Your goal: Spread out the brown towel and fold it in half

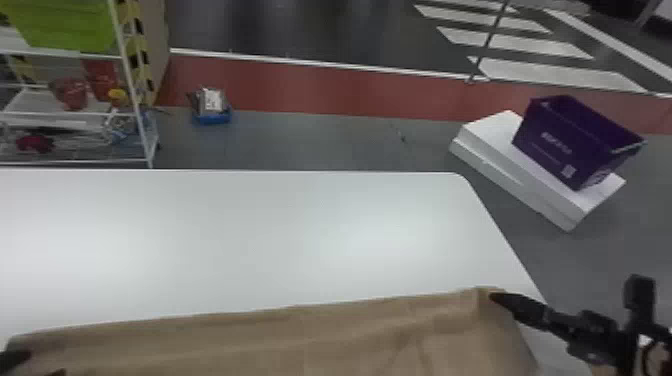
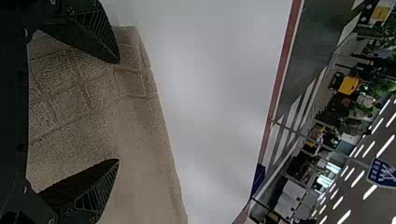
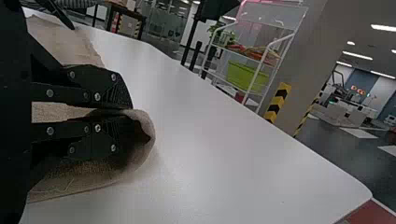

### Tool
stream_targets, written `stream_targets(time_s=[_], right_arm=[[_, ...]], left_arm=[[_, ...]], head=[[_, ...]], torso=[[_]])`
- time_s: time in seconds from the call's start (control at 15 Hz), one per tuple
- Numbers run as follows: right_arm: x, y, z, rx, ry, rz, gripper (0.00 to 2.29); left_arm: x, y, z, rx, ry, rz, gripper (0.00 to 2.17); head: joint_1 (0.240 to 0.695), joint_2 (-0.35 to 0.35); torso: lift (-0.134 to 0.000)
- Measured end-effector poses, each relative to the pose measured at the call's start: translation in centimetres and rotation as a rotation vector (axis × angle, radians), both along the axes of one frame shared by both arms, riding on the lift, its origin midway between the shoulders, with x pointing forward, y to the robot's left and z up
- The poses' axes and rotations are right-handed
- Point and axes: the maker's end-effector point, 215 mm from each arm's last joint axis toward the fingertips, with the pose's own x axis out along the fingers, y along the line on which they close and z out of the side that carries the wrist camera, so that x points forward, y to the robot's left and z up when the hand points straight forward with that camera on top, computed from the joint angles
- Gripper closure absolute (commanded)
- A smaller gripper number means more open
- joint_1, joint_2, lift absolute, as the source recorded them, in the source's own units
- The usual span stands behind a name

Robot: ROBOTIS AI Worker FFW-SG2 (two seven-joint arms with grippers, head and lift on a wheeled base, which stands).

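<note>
Set at the head: looking forward and down over the table (image 1: 250,240) from well above. At the left wrist: close above the towel (image 1: 300,345), tipped sideways, facing forward past the box (image 1: 550,145). At the right wrist: low, also sideways, facing left toward the rack (image 1: 129,75). Sharing table and towel across all 3.

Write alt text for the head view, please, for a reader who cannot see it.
The robot's right gripper pinches a brown towel by its far right corner on a white table, while the open left gripper is at the towel's left end. Beyond the table's right side, a purple bin sits on a white block.
</note>
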Motion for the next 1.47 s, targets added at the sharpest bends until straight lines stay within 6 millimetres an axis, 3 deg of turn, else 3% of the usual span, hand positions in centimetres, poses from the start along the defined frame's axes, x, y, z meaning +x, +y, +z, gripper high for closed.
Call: stream_targets(time_s=[0.6, 0.87, 1.2, 1.47], right_arm=[[0.6, -0.8, -2.3, -0.059, 0.018, -0.039, 1.01], [1.9, -1.8, -1.8, -0.004, -0.018, -0.108, 1.01], [2.6, -1.0, -1.6, 0.037, -0.055, -0.124, 1.01], [3.0, -0.9, -1.4, 0.06, -0.07, -0.141, 1.01]], left_arm=[[0.0, 0.0, 0.0, 0.001, -0.006, -0.004, 0.15], [0.0, 0.0, 0.1, 0.0, -0.008, -0.006, 0.15], [0.1, 0.3, 1.5, -0.017, -0.043, 0.004, 0.14], [-0.2, -0.9, 2.8, -0.072, -0.076, -0.015, 0.14]], head=[[0.695, -0.229], [0.695, -0.239], [0.695, -0.221], [0.695, -0.234]], torso=[[-0.124], [-0.124], [-0.124], [-0.124]])
